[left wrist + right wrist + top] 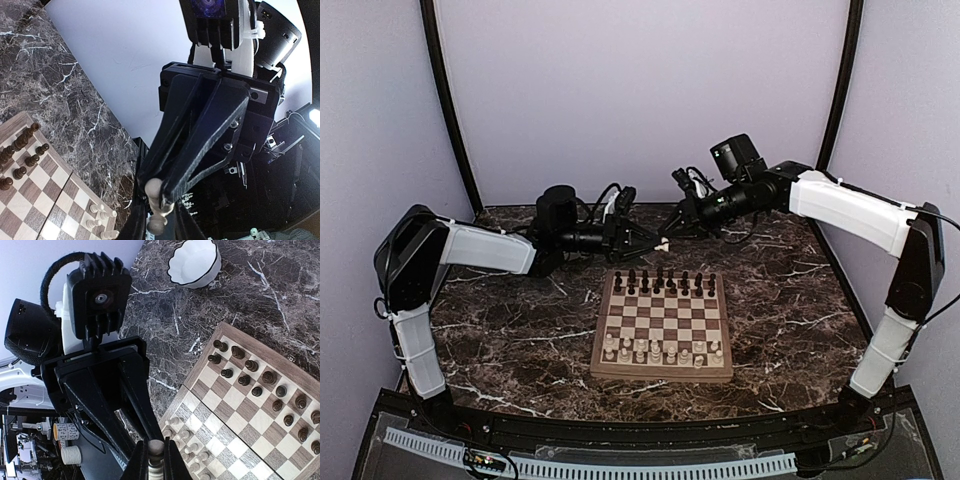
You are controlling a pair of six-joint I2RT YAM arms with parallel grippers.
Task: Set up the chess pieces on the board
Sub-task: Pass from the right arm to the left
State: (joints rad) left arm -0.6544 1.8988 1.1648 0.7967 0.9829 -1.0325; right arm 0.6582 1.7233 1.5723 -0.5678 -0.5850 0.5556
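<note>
Grip check: cream piece (663,243) held mid-air betw. both arms, pinched by the right gripper only. Left gripper (655,244) reaching in from the left, fingers (142,415) part open around one end of it. Right gripper (672,238) coming from the right, fingers (200,150) clamped tight on the other end. Tips of the two grippers nearly touching, piece the only thing betw. them. Not on the board (665,373): hanging above the table (500,340) just past the board's far edge. Dark pieces (660,283) lined along far side, other cream pieces (660,352) along near side, all well below and apart from the fingers. White scalloped dish (195,265) on the table off the board.
</note>
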